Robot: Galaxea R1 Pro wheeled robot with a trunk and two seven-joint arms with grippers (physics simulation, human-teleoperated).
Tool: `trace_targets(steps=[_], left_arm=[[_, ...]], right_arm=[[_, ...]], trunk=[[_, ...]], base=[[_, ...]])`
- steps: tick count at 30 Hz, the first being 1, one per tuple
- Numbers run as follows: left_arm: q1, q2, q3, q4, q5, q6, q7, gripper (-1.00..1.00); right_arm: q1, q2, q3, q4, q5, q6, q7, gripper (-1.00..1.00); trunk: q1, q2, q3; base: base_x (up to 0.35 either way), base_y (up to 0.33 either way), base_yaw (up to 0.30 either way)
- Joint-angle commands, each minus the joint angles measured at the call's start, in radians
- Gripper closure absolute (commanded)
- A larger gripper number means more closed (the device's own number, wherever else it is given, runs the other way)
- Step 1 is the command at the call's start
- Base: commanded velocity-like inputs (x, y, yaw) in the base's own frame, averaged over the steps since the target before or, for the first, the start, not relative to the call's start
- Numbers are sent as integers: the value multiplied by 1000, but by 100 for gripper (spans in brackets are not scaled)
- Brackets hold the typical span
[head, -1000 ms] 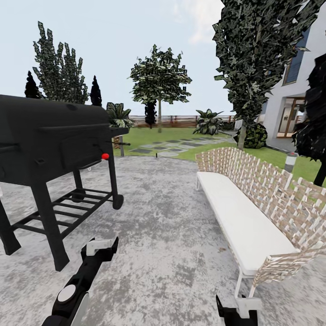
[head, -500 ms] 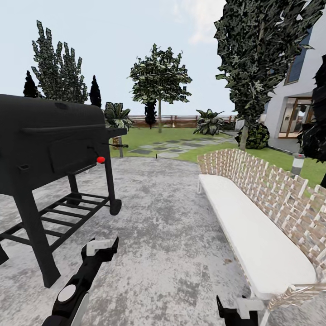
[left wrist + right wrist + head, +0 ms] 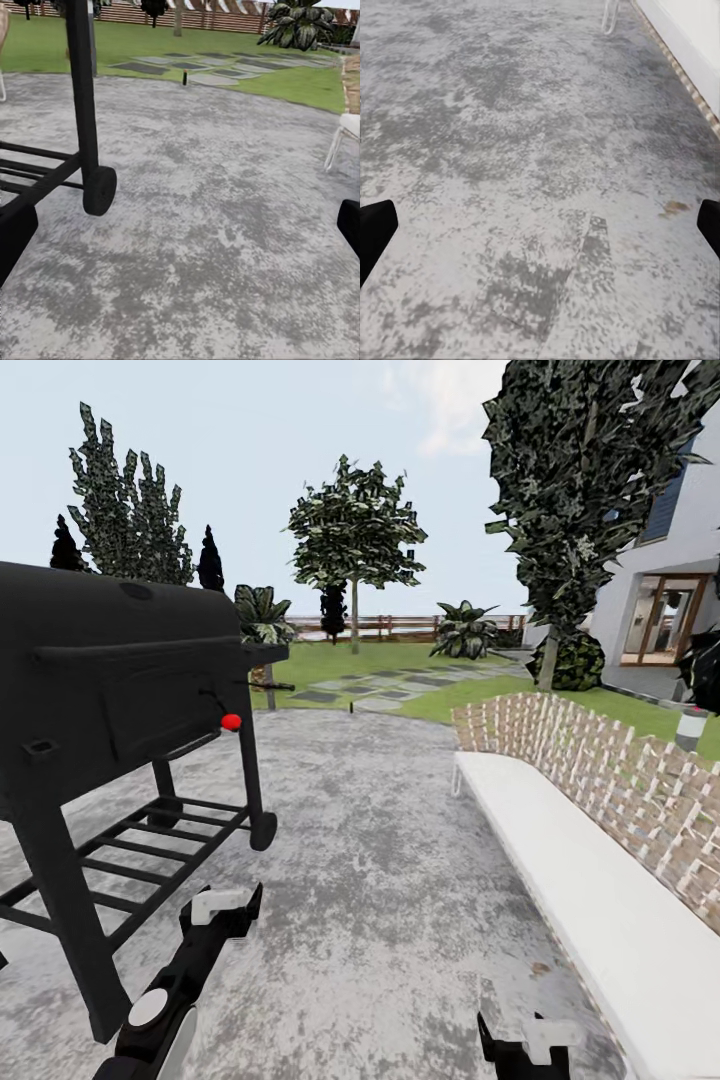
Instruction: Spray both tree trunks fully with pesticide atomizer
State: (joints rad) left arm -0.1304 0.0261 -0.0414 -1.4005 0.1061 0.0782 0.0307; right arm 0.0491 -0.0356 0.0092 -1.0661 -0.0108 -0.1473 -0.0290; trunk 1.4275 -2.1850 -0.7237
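At the bottom edge of the head view both arms hang low over the grey stone patio point(image 3: 400, 880) — the left gripper point(image 3: 180, 232) and the right gripper point(image 3: 540, 225) each with fingers spread wide, holding nothing. A black grill point(image 3: 110, 670) fills the left, a white bench point(image 3: 600, 890) the right. Beyond, at mid-frame, a small dark atomizer point(image 3: 351, 707) stands upright at the lawn point(image 3: 400, 658) edge — two trees point(image 3: 354, 550) farther back.

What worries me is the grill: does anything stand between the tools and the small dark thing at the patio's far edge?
Nothing visible does. Bare patio runs from the left tool and right tool to that thing, likely the atomizer. The grill stands left of that path, the bench right.
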Motion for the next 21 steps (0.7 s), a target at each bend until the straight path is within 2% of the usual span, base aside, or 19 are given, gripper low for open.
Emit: trace_targets(steps=[1,6,14,21], left_arm=[[0,0,0,0,0,0,0,-100],[0,0,0,0,0,0,0,-100],[0,0,0,0,1,0,0,-100],[0,0,1,0,1,0,0,-100]], right_arm=[[0,0,0,0,0,0,0,-100],[0,-2,-1,0,0,0,0,-100],[0,-1,1,0,0,0,0,-100],[0,0,2,0,1,0,0,-100]], trunk=[[0,0,0],[0,0,0],[0,0,0],[0,0,0]], base=[[302,206,0],[319,117,-34],[335,11,-191],[337,0,-27]])
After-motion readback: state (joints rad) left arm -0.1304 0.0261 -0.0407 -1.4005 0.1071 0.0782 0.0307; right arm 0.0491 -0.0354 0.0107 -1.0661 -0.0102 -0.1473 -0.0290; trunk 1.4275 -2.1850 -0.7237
